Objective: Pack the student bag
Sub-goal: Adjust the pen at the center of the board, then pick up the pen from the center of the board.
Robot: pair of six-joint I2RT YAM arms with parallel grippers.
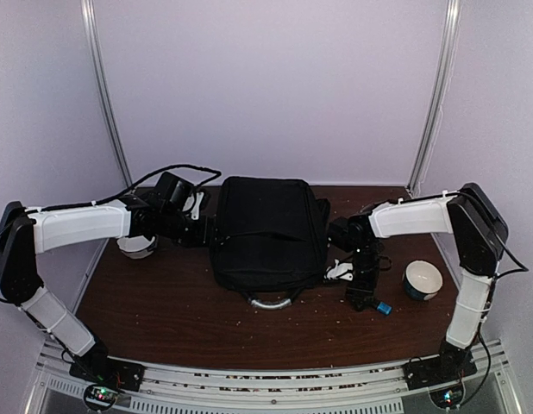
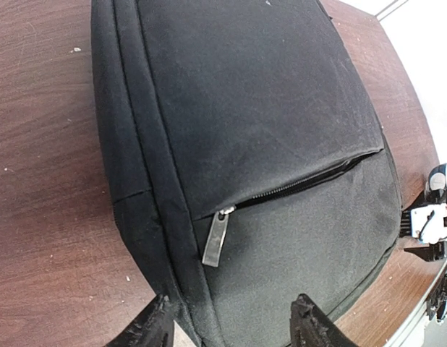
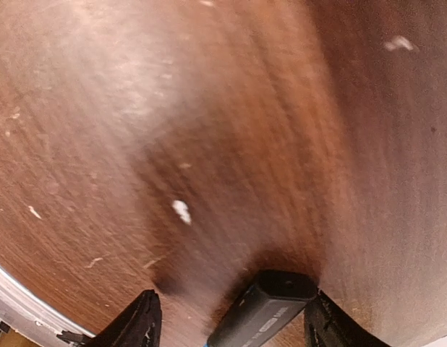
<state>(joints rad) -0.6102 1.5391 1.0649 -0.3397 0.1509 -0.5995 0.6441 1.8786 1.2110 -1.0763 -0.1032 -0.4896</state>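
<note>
left bowl (image 1: 137, 247): white and round, on the table (image 1: 163, 321) under the left forearm, apart from the bag.
left gripper (image 1: 206, 229): at the bag's left side. In the wrist view its fingers (image 2: 148, 330) stand apart on either side of the bag's side edge. No fabric looks pinched; whether they press on it I cannot tell.
bag (image 1: 268, 229): mid-table between the arms, lying flat, long axis running from the near edge to the back wall. It is black woven cloth, soft, with rounded corners.
zip (image 2: 303, 182): front-pocket zip, run open across the cloth, with a flat grey metal pull (image 2: 215, 238) lying at its end.
handle (image 1: 271, 302): grey loop at the bag's near end, resting on the table.
right gripper (image 3: 232, 325): pointing down at the table just right of the bag's near corner, fingers wide and holding nothing.
stick (image 3: 270, 300): small black box-shaped bar, hard and smooth, with blue at one end. It lies flat between the right fingers, close to one of them, with a clear gap to the other. Its long axis runs away from the wrist, so the fingers would close across its narrow width.
nearer arm: the right, which is already over the stick. The bag lies to its left, so I judge the carry would go leftward.
right bowl (image 1: 410, 274): white inside and dark outside, right of the stick and apart from it.
table surface: dark brown wood grain, smooth, with pale crumbs (image 3: 181, 211) scattered on it.
</note>
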